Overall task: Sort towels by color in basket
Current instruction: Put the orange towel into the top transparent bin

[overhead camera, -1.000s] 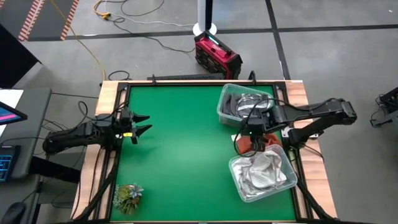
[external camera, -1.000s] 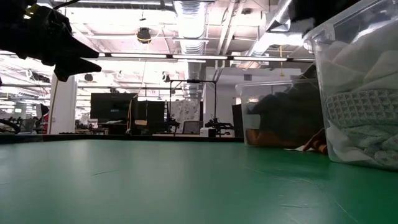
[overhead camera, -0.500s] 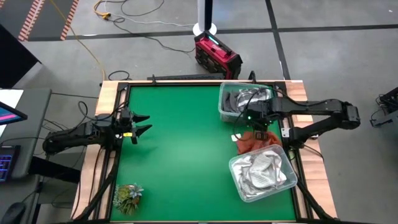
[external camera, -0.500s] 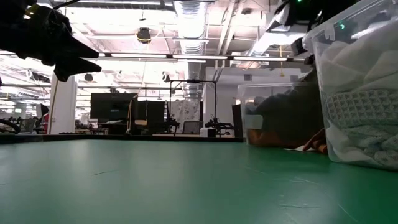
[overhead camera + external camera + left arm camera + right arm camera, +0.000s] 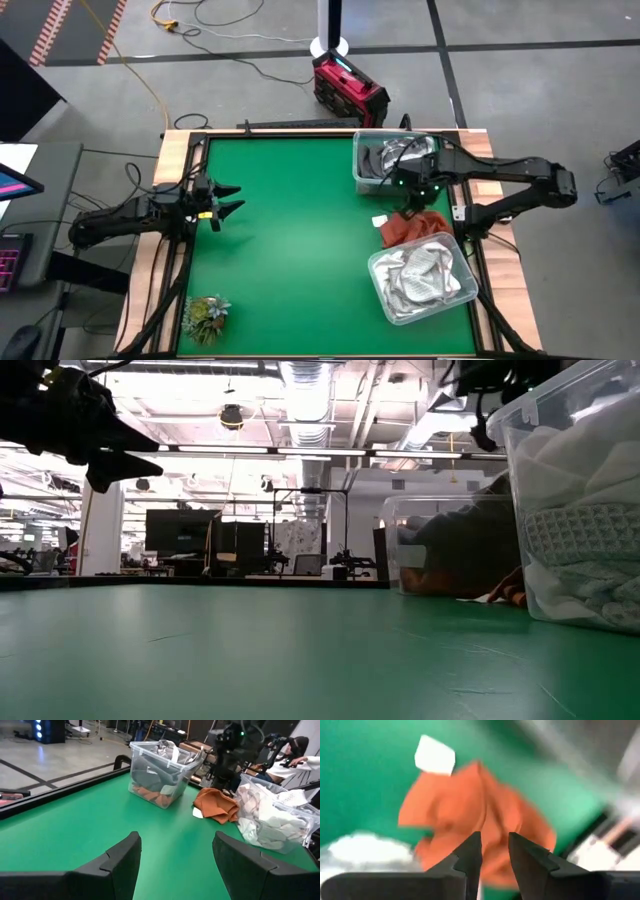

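The rust-orange towel [image 5: 412,226] lies crumpled on the counter [image 5: 290,240] between the two bins, directly under the right gripper [image 5: 412,196], whose jaws are narrow and empty. The left gripper [image 5: 232,199] waits far left, jaws wide.

In the low view the clear plastic bin of white and pale grey towels [image 5: 575,500] is cut off by the picture's edge. Behind it, the crumpled rust-orange towel [image 5: 512,596] shows only as 1 thin sliver. The right wrist view is blurred.
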{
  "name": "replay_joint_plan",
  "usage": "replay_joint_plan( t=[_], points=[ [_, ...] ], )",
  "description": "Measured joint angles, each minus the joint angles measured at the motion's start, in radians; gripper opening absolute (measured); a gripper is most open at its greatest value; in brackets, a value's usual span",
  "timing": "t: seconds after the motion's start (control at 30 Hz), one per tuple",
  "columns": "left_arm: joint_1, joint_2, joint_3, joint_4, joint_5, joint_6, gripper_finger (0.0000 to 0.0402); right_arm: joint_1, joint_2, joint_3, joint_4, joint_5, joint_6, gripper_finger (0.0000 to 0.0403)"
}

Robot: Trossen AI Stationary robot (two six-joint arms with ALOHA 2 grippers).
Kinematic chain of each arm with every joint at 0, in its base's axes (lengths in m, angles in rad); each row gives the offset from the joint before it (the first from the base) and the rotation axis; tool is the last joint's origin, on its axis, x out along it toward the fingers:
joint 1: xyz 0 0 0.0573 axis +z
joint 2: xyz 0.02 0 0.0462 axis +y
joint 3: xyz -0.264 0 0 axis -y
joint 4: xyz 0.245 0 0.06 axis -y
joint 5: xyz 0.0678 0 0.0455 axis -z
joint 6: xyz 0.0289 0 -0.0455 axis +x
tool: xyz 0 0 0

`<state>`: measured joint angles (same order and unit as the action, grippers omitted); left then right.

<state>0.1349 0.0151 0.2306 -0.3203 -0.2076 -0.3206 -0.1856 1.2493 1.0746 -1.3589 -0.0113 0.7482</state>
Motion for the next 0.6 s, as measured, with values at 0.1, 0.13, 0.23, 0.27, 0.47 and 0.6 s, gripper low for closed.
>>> replay_joint_plan(
  t=[0.1,0.13,0.23,0.27,0.47,0.6],
  points=[
    [0.0,0.0,0.0,0.006,0.007,-0.002,0.0235,0.028,0.0,-0.016,-0.021,-0.089,0.095,0.0159],
    [0.0,0.0,0.0,0.006,0.008,-0.002,0.0235,0.037,0.001,-0.019,-0.018,-0.095,0.119,0.0168],
    [0.0,0.0,0.0,0.006,0.009,-0.001,0.0235,0.05,0.006,-0.018,0.041,-0.097,0.209,0.0201],
    [0.0,0.0,0.0,0.007,0.01,0.003,0.0235,0.049,0.01,-0.018,0.064,-0.098,0.239,0.0213],
    [0.0,0.0,0.0,0.007,0.025,0.057,0.0235,0.057,0.093,-0.018,0.115,-0.096,0.407,0.0269],
    [0.0,0.0,0.0,0.006,0.044,0.138,0.0235,0.074,0.187,-0.018,0.126,-0.093,0.457,0.0279]
  ],
)
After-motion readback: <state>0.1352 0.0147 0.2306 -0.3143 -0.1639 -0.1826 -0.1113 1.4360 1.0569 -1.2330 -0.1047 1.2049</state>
